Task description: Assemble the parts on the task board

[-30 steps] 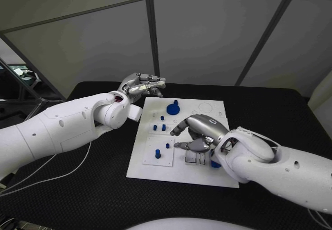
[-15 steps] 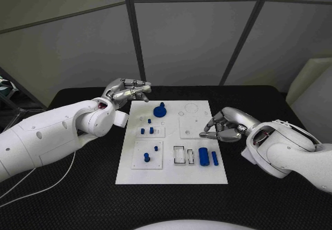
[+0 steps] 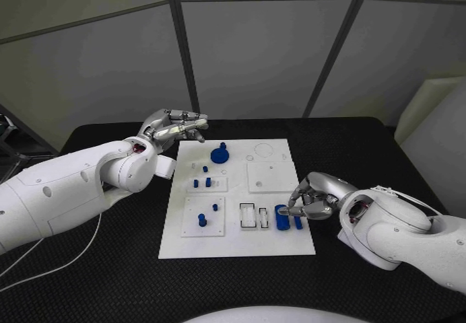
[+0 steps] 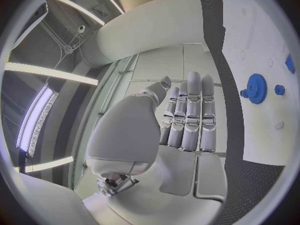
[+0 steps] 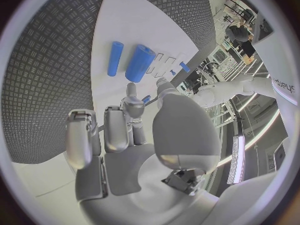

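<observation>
flat white rectangular task board [image 3: 238, 239] on textured black table [image 3: 116, 276] | smooth blue cylinder [image 3: 283, 217] near board's right edge | right hand [image 3: 309, 199] beside it, fingers curled, holding nothing | left hand [image 3: 175, 125] off board's far-left corner, fingers straight together, empty

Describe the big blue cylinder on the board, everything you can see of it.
The big blue cylinder is a smooth, thick, plain blue part that looks like plastic. It lies flat on its side on the white board, near the board's right edge on the side closer to the robot. A thinner blue rod lies parallel beside it, apart from it. The right hand hovers right over it with fingers curled; whether a fingertip touches it cannot be told.
</observation>
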